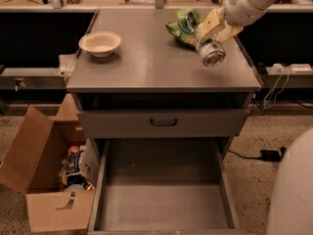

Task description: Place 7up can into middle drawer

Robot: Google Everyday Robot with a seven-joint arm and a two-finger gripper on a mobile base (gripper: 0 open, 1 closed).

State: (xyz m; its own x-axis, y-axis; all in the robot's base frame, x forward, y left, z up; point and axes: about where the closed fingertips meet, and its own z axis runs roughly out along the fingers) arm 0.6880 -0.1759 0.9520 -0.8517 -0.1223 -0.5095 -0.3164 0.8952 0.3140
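My gripper reaches in from the upper right and is shut on the 7up can. The can is silvery with green marks, tilted, its shiny round end facing the camera. It hangs above the right part of the cabinet top. The middle drawer stands pulled out below, with a bare flat grey floor and thin side walls. The can is well above and behind the drawer.
A green foil snack bag lies on the cabinet top just left of the gripper. A white bowl sits at the top's left. A closed drawer face with a dark handle is above the open drawer. An open cardboard box stands on the floor left.
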